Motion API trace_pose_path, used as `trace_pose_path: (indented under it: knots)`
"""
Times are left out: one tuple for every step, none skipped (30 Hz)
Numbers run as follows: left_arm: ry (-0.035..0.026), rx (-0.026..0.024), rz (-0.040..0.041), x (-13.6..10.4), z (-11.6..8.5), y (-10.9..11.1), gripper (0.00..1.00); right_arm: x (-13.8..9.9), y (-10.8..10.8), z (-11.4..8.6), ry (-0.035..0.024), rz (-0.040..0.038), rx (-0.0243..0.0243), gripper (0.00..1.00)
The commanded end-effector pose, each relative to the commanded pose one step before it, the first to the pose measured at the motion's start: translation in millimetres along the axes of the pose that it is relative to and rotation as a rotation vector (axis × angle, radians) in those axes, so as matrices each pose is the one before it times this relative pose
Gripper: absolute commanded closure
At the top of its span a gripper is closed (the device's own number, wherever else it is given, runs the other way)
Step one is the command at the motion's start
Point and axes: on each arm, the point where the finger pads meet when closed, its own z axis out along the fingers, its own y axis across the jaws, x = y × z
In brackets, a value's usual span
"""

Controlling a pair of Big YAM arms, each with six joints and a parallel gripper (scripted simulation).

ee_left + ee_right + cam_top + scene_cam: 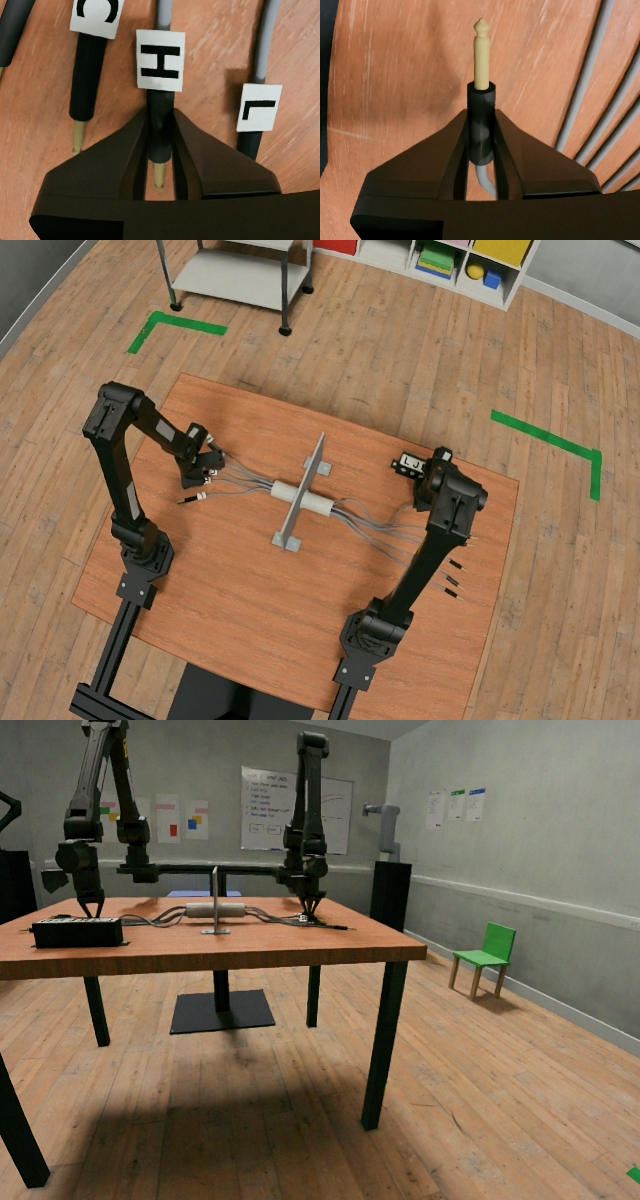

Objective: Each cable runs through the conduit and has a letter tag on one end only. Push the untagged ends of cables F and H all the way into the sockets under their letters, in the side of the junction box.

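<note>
1. H-tagged plug (161,132) is gripped by the left gripper (160,118) (309,914), nearly closed around its sleeve.
2. Untagged plug (481,127) is gripped by the right gripper (481,119) (93,914), equally narrow, near the junction box (412,463) (77,933); pin exposed, uninserted.
3. Step judged in hand: H's untagged end being carried to its socket. Cable identity cannot be confirmed.
4. Next, pin to be aligned squarely below H, then pushed fully home; label H is hidden from above. F presumably follows.
</note>
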Motion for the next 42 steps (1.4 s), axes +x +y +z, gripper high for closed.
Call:
trace_pose_path:
  knots:
    - [-0.00252, 0.0, 0.00421, -1.69, 1.22, 1.52, 0.95, -15.02, 19.59, -12.9, -0.02313, -0.04212, -0.05315, 0.95]
    - [0.0, 0.0, 0.0, 0.0, 0.0, 0.0, 0.95, 0.23, -0.5, -0.07, 0.00037, -0.04613, 0.00172, 0.95]
    - [0.0, 0.0, 0.0, 0.0, 0.0, 0.0, 0.95, 3.23, -5.71, -4.61, 0.00017, -0.05318, 0.00077, 0.95]
    - [0.0, 0.0, 0.0, 0.0, 0.0, 0.0, 0.95, 0.26, -0.61, -0.13, -0.00025, -0.06025, 0.00203, 0.95]
    - [0.0, 0.0, 0.0, 0.0, 0.0, 0.0, 0.95, 1.23, -1.69, -0.15, 0.00384, -0.05479, 0.00621, 0.95]
    - [0.0, 0.0, 0.0, 0.0, 0.0, 0.0, 0.95, 0.34, -0.4, -0.18, -0.0003, -0.06106, 0.00103, 0.95]
    - [0.0, 0.0, 0.0, 0.0, 0.0, 0.0, 0.95, 0.31, -0.34, -0.15, -0.00022, -0.05056, 0.00093, 0.95]
    - [0.0, 0.0, 0.0, 0.0, 0.0, 0.0, 0.95, 0.29, -0.28, -0.13, -0.00015, -0.04566, 0.0008, 0.95]
    - [0.0, 0.0, 0.0, 0.0, 0.0, 0.0, 0.95, 0.35, -0.17, -0.12, -0.00012, -0.04029, 0.00076, 0.95]
    - [0.0, 0.0, 0.0, 0.0, 0.0, 0.0, 0.95, 0.53, 0.1, -0.12, -0.00006, -0.04204, 0.00069, 0.95]
    - [0.0, 0.0, 0.0, 0.0, 0.0, 0.0, 0.95, 0.0, 0.0, 0.0, 0.0, 0.0, 0.0, 0.95]
    - [0.0, 0.0, 0.0, 0.0, 0.0, 0.0, 0.95, 0.0, 0.0, 0.0, 0.0, 0.0, 0.0, 0.95]
    - [0.0, 0.0, 0.0, 0.0, 0.0, 0.0, 0.95, 2.05, -1.14, 3.23, 0.00679, -0.04383, 0.00553, 0.95]
    - [0.0, 0.0, 0.0, 0.0, 0.0, 0.0, 0.95, 0.33, 0.22, -0.79, -0.00069, -0.04364, 0.00019, 0.95]
    - [0.0, 0.0, 0.0, 0.0, 0.0, 0.0, 0.95, 1.71, -0.65, -1.04, 0.00052, -0.04322, 0.00099, 0.95]
    - [0.0, 0.0, 0.0, 0.0, 0.0, 0.0, 0.95, 4.04, -1.73, 0.55, 0.00563, -0.05477, 0.00404, 0.95]
    - [0.0, 0.0, 0.0, 0.0, 0.0, 0.0, 0.95, 1.31, -0.12, 0.06, 0.00186, -0.05051, 0.00174, 0.95]
    - [0.0, 0.0, 0.0, 0.0, 0.0, 0.0, 0.95, -0.51, 0.64, -0.63, -0.00123, -0.04728, 0.00016, 0.95]
    - [0.0, 0.0, 0.0, 0.0, 0.0, 0.0, 0.95, -2.7, 1.22, -1.47, -0.00499, -0.04031, -0.00125, 0.95]
    - [0.0, 0.0, 0.0, 0.0, 0.0, 0.0, 0.95, -1.98, 0.14, -0.77, -0.00383, -0.03712, -0.00081, 0.95]
    - [0.0, 0.0, 0.0, 0.0, 0.0, 0.0, 0.95, -0.32, -0.79, 0.04, -0.00074, -0.04114, -0.00005, 0.95]
    - [0.0, 0.0, 0.0, 0.0, 0.0, 0.0, 0.95, -0.39, -1.0, 0.23, -0.00124, -0.03789, -0.00043, 0.95]
    - [0.0, 0.0, 0.0, 0.0, 0.0, 0.0, 0.95, -1.36, -0.61, 0.08, -0.00385, -0.0367, -0.00119, 0.95]
    - [0.0, 0.0, 0.0, 0.0, 0.0, 0.0, 0.95, 4.25, -0.15, 8.62, 0.01803, -0.03949, -0.00103, 0.95]
    - [0.0, 0.0, 0.0, 0.0, 0.0, 0.0, 0.95, -1.02, -1.09, 0.24, -0.00302, -0.0372, -0.00115, 0.95]
    - [0.0, 0.0, 0.0, 0.0, 0.0, 0.0, 0.95, -0.9, -0.56, 0.23, -0.00298, -0.03411, -0.00109, 0.95]
    - [0.0, 0.0, 0.0, 0.0, 0.0, 0.0, 0.95, -4.69, -0.3, -1.27, -0.0096, -0.02697, -0.00127, 0.95]
    - [0.0, 0.0, 0.0, 0.0, 0.0, 0.0, 0.95, 0.0, 0.0, 0.0, 0.0, 0.0, 0.0, 0.95]
    - [0.0, 0.0, 0.0, 0.0, 0.0, 0.0, 0.95, 0.0, 0.0, 0.0, 0.0, 0.0, 0.0, 0.95]
    - [0.0, 0.0, 0.0, 0.0, 0.0, 0.0, 0.95, -0.42, -0.74, 1.8, 0.00165, -0.03179, -0.00101, 0.95]
    - [0.0, 0.0, 0.0, 0.0, 0.0, 0.0, 0.95, -0.1, -0.33, 1.43, 0.00185, -0.01964, -0.00077, 0.95]
    - [0.0, 0.0, 0.0, 0.0, 0.0, 0.0, 0.95, -0.07, -0.05, 1.02, 0.00132, -0.01235, -0.00059, 0.95]
    - [0.0, 0.0, 0.0, 0.0, 0.0, 0.0, 0.95, -0.07, -0.18, 1.22, 0.00157, -0.01158, -0.00074, 0.95]
    - [0.0, 0.0, 0.0, 0.0, 0.0, 0.0, 0.95, -0.04, 0.22, 0.58, 0.00074, -0.00301, -0.00038, 0.95]
    - [0.0, 0.0, 0.0, 0.0, 0.0, 0.0, 0.95, -0.04, 0.43, 0.4, 0.00052, 0.01133, -0.00029, 0.95]
    - [0.0, 0.0, 0.0, 0.0, 0.0, 0.0, 0.95, -0.08, 0.55, 0.15, 0.00012, 0.00384, -0.00019, 0.95]
    - [0.0, 0.0, 0.0, 0.0, 0.0, 0.0, 0.95, -0.01, 0.47, 0.05, 0.00009, 0.00782, -0.0001, 0.95]
    - [0.0, 0.0, 0.0, 0.0, 0.0, 0.0, 0.95, 0.0, 0.08, -0.02, 0.0, 0.00496, 0.00064, 0.95]
    - [0.0, 0.0, 0.0, 0.0, 0.0, 0.0, 0.95, -1.01, 0.2, 0.17, 0.00876, -0.00023, 0.00017, 0.95]
    - [0.0, 0.0, 0.0, 0.0, 0.0, 0.0, 0.95, 0.88, 0.27, -0.03, 0.01036, -0.0004, -0.00002, 0.95]
    - [0.0, 0.0, 0.0, 0.0, 0.0, 0.0, 0.95, -2.08, 0.32, -0.04, -0.00023, -0.00075, 0.00001, 0.95]
    - [0.0, 0.0, 0.0, 0.0, 0.0, 0.0, 0.95, -2.47, -0.07, -0.01, -0.01098, -0.00014, 0.00015, 0.95]
